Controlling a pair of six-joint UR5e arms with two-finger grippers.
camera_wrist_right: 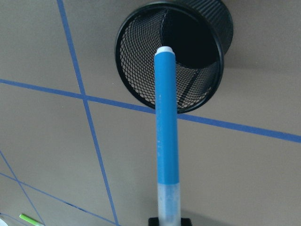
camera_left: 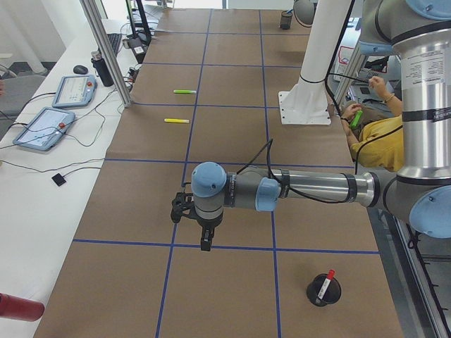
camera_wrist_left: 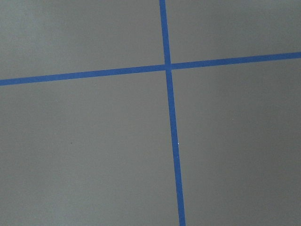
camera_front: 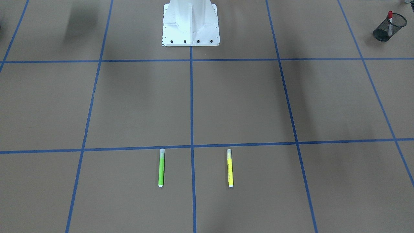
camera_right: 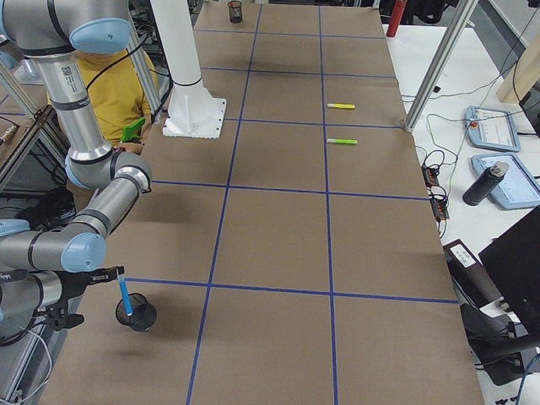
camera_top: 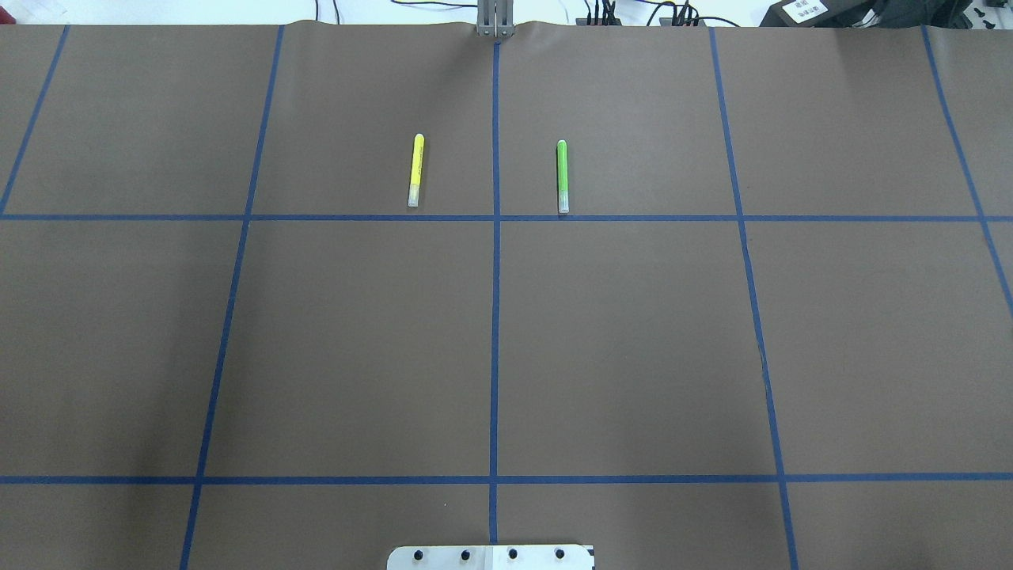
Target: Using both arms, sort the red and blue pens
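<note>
My right gripper (camera_wrist_right: 169, 221) is shut on the clear-capped end of the blue pen (camera_wrist_right: 167, 132). The pen's white tip hangs over the mouth of a black mesh cup (camera_wrist_right: 141, 61). From the right side, the same blue pen (camera_right: 125, 297) stands just above that cup (camera_right: 139, 319). The red pen (camera_front: 390, 19) stands upright in a second mesh cup (camera_front: 386, 30) near the table's corner on my left. My left gripper (camera_left: 204, 241) hovers high over the bare table, some way from that cup (camera_left: 323, 292). I cannot tell whether it is open or shut. Its wrist view shows only brown table and blue tape.
A green marker (camera_front: 161, 168) and a yellow marker (camera_front: 230, 168) lie parallel near the table's far edge, either side of the centre tape line. The white robot base (camera_front: 190, 22) stands at the near edge. A seated person in yellow (camera_left: 373, 134) is behind the base.
</note>
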